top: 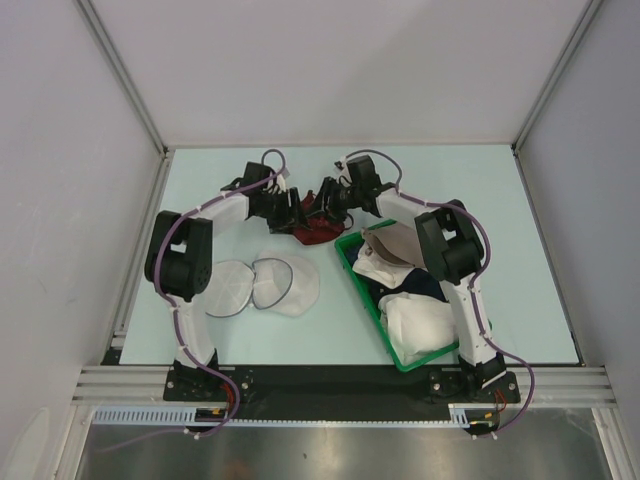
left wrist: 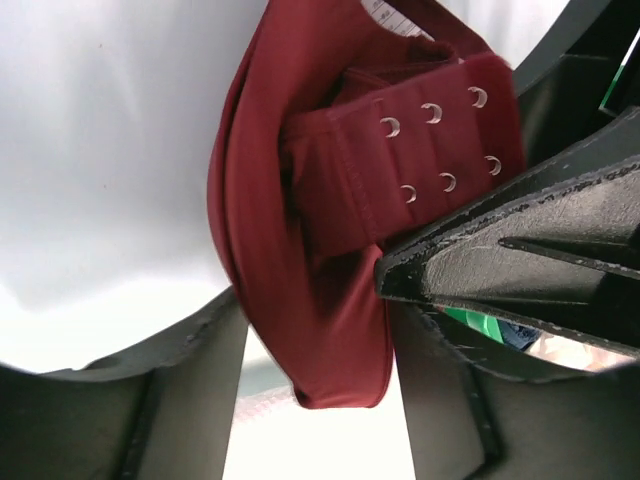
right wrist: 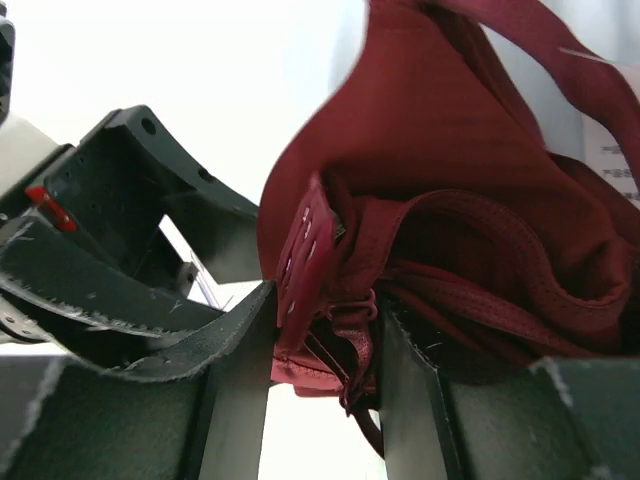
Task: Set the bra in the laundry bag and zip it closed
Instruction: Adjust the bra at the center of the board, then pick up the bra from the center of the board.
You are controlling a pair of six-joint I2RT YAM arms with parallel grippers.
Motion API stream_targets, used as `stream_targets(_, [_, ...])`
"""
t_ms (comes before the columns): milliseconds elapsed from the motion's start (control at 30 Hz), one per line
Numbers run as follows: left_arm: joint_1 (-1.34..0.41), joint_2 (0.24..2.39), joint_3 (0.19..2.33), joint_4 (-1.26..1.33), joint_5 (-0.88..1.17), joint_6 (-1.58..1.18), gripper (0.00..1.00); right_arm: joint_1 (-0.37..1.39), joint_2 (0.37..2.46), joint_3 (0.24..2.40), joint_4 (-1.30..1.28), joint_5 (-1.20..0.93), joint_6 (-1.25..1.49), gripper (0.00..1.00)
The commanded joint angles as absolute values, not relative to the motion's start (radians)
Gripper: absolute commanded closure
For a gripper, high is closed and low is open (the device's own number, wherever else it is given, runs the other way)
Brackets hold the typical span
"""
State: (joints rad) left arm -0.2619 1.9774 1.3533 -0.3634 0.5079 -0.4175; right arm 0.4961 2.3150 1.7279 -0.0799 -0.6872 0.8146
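On the pale table, toward its middle, the two arms reach in to meet each other. The green basket sits at an angle by the right arm, filled with white, navy and beige clothes.

In front of the left arm the laundry bag lies open on the table. Its two round white mesh halves lie side by side, each edged by a dark rim.

The bra is beyond the bag, just beside the far corner of the basket, bunched between the two grippers and not in the bag. It is dark red with a smooth, slightly shiny fabric, folded over on itself into soft curved layers. In the left wrist view its back band shows two rows of small metal eyes. A white printed tag shows at the edge of the right wrist view, with thin straps looping above.

The left gripper is opening around a hanging fold of the cup, with fabric filling the gap between its fingers. The right gripper is opening around the bunched band and straps between its fingers.
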Motion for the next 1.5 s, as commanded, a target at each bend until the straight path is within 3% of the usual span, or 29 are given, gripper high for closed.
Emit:
stream_targets(0, [-0.244, 1.922, 1.338, -0.379, 0.511, -0.399, 0.36, 0.499, 2.284, 1.715, -0.104, -0.690, 0.758, 0.54])
stream_targets(133, [-0.218, 1.870, 1.305, -0.414, 0.500, -0.388, 0.32, 0.495, 2.263, 1.704, -0.123, -0.678, 0.735, 0.53])
stream_targets(200, [-0.203, 1.850, 1.283, -0.434, 0.508, -0.382, 0.21, 0.495, 2.258, 1.707, -0.127, -0.683, 0.729, 0.52])
stream_targets(433, [-0.155, 1.761, 1.232, -0.420, 0.557, -0.393, 0.14, 0.499, 2.266, 1.766, -0.166, -0.704, 0.686, 0.47])
stream_targets(633, [-0.147, 1.808, 1.244, -0.336, 0.655, -0.451, 0.08, 0.503, 2.241, 1.799, -0.216, -0.689, 0.644, 0.30])
stream_targets(1133, [-0.219, 1.931, 1.377, -0.362, 0.571, -0.456, 0.05, 0.469, 2.125, 1.848, -0.380, -0.569, 0.534, 0.26])
stream_targets(1400, [-0.238, 1.971, 1.390, -0.371, 0.540, -0.459, 0.05, 0.426, 2.109, 1.790, -0.338, -0.632, 0.549, 0.25])
stream_targets(1433, [-0.238, 1.971, 1.390, -0.370, 0.538, -0.457, 0.05, 0.428, 2.114, 1.790, -0.333, -0.641, 0.552, 0.17])
stream_targets(1467, [-0.238, 1.973, 1.387, -0.364, 0.543, -0.460, 0.06, 0.428, 2.117, 1.789, -0.327, -0.646, 0.555, 0.01])
